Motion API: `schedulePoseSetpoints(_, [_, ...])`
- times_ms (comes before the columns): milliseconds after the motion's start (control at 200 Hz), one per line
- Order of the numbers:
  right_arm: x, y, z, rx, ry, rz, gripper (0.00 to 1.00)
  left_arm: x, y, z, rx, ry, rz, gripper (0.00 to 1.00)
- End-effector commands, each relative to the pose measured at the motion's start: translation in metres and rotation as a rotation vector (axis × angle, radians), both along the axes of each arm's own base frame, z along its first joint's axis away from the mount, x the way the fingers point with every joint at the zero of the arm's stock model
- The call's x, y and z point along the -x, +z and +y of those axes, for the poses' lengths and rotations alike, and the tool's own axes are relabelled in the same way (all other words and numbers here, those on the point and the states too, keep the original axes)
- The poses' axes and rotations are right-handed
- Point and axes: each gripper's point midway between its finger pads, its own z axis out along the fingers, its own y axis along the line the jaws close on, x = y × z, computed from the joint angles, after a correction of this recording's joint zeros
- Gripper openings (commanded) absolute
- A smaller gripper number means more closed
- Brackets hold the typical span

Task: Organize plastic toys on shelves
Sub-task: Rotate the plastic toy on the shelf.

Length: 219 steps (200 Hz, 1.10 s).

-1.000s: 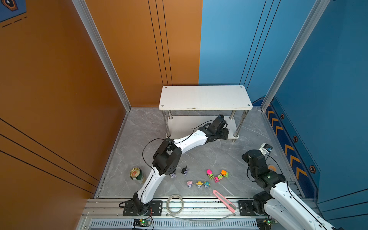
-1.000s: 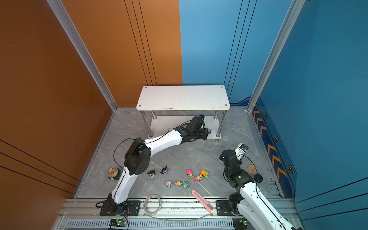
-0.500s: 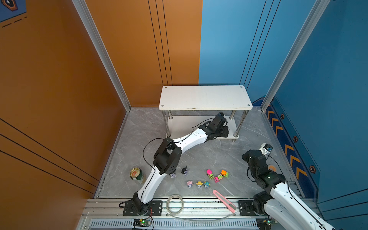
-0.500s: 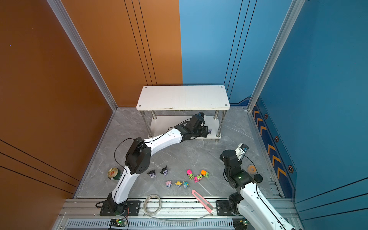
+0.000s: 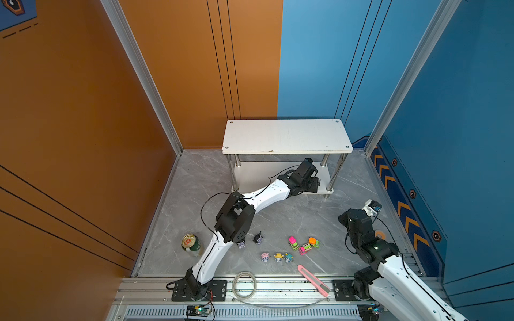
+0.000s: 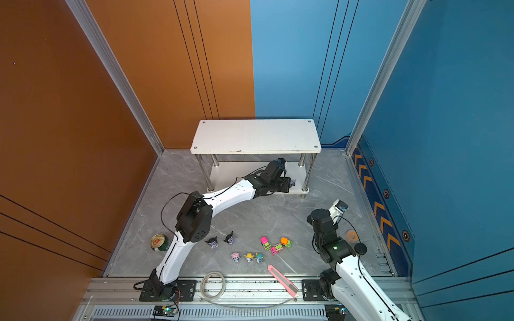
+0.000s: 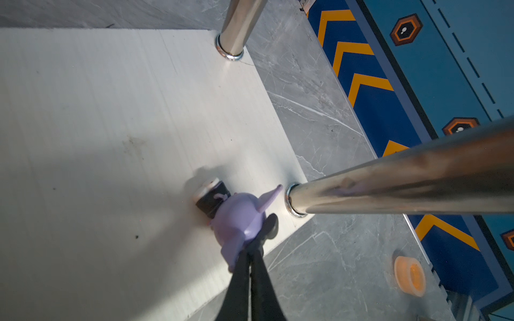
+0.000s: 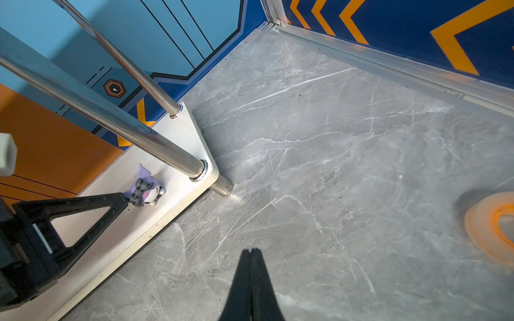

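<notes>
Our right claw [image 8: 251, 251] is pinched shut on nothing and hangs over bare grey worktop [image 5: 292, 216] near its right edge, with an orange tape roll [image 8: 475, 222] lying near it. Nearest us, along the front edge, we see a coil of clear tubing [image 5: 244, 273] and a pink utility knife [image 5: 313, 280], neither of them ours to sort. Just behind them stand three pastel figurines [image 5: 278, 257] in a short row, then three neon trucks [image 5: 305, 248] bunched together, and to their left two black-purple figurines [image 6: 230, 238], with a drinks can [image 5: 190, 244] towards the left edge. That makes eight toys on the worktop, well apart from the shelves [image 6: 256, 136] at the back edge. Farthest out, our left claw [image 7: 253, 246] reaches under the top shelf [image 5: 286, 136], its fingers [image 7: 239, 278] closed tight on the purple hood of a third black-purple figurine [image 7: 239, 216]. This toy is at the near right corner of the lower shelf [image 7: 111, 111], just beside the chrome leg [image 7: 389, 189]; whether its feet bear on the board we cannot tell. We judge the task barely begun: one toy is about to be set down and not yet let go, eight wait, and the top shelf is bare.
</notes>
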Motion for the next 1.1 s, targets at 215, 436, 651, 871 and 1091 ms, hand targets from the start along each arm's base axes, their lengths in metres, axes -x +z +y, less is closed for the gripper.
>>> schedulePoseSetpoints(215, [-0.004,0.01,0.002,-0.014,0.005,-0.025,0.0,-0.016,-0.009,0.012,-0.046,0.037,-0.009,0.08])
schedulePoseSetpoints(436, [-0.006,0.008,0.004,-0.019,0.011,-0.019,0.0,-0.015,-0.004,0.013,-0.045,0.036,-0.017,0.08])
schedulePoseSetpoints(651, [-0.007,0.007,0.006,-0.019,0.016,-0.017,0.0,-0.015,0.003,0.013,-0.046,0.034,-0.036,0.09])
schedulePoseSetpoints(871, [-0.006,0.005,0.006,-0.019,0.018,-0.015,0.0,-0.018,0.005,0.016,-0.058,0.039,-0.047,0.11])
schedulePoseSetpoints(1091, [-0.006,0.003,0.006,-0.021,0.02,-0.011,0.0,-0.02,0.011,0.015,-0.051,0.038,-0.06,0.19])
